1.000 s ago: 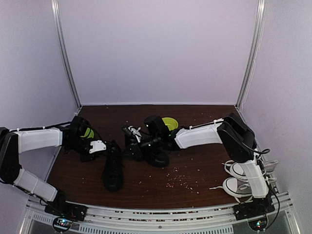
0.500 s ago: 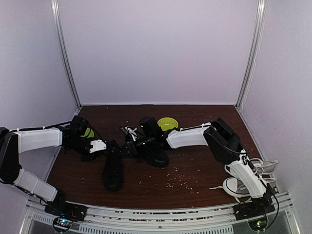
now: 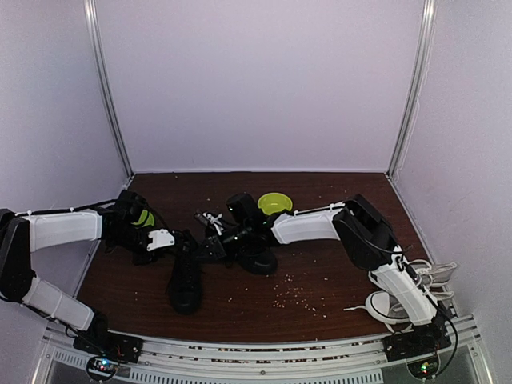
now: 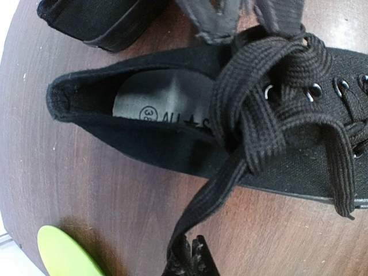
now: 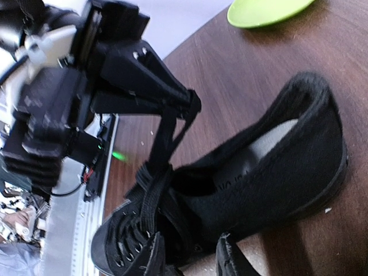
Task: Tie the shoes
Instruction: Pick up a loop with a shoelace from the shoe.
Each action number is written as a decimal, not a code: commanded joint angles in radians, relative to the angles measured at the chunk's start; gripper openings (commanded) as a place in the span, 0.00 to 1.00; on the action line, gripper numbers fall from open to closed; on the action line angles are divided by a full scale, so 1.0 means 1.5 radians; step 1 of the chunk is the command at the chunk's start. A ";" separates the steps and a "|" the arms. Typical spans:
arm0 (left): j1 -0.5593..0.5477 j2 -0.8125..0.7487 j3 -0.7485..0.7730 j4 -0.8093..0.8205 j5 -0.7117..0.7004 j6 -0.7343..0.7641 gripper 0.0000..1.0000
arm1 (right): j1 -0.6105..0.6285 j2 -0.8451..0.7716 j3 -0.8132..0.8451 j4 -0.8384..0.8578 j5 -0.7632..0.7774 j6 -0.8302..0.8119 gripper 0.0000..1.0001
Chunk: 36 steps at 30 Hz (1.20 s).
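Note:
One black shoe lies toe toward the arm bases, and the second black shoe sits to its right. In the left wrist view my left gripper is shut on a flat black lace strand that runs up to the crossed laces over the tongue. My left gripper also shows in the right wrist view, pinching that lace above the shoe. My right gripper is open, its fingers straddling the shoe's side by the eyelets. In the top view the left gripper and right gripper meet over the shoe's opening.
A green bowl stands behind the shoes and another green dish sits under the left arm. White-laced sneakers lie at the right front by the right arm's base. Crumbs dot the wooden table.
The right arm has reached further left and its elbow has dropped, bringing its gripper over the near shoe. The left arm has held still with the lace.

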<state>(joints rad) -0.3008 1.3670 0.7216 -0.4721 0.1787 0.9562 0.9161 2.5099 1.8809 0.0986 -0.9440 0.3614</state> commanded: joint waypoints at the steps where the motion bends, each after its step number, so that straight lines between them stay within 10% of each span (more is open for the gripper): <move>1: 0.006 -0.010 0.001 0.007 0.014 0.003 0.00 | 0.008 -0.007 0.009 -0.098 0.021 -0.086 0.30; 17: 0.006 -0.006 -0.003 0.023 -0.023 -0.004 0.00 | 0.019 -0.071 -0.036 -0.110 0.079 -0.144 0.00; 31: 0.005 -0.010 0.006 0.012 0.007 0.000 0.00 | 0.032 -0.153 -0.116 -0.116 0.142 -0.174 0.00; 36: 0.004 -0.103 0.006 0.009 0.082 -0.014 0.44 | 0.033 -0.131 -0.074 -0.115 0.139 -0.163 0.00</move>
<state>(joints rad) -0.3008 1.3338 0.7216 -0.4732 0.1967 0.9478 0.9592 2.3009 1.7115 -0.0875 -0.7528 0.1051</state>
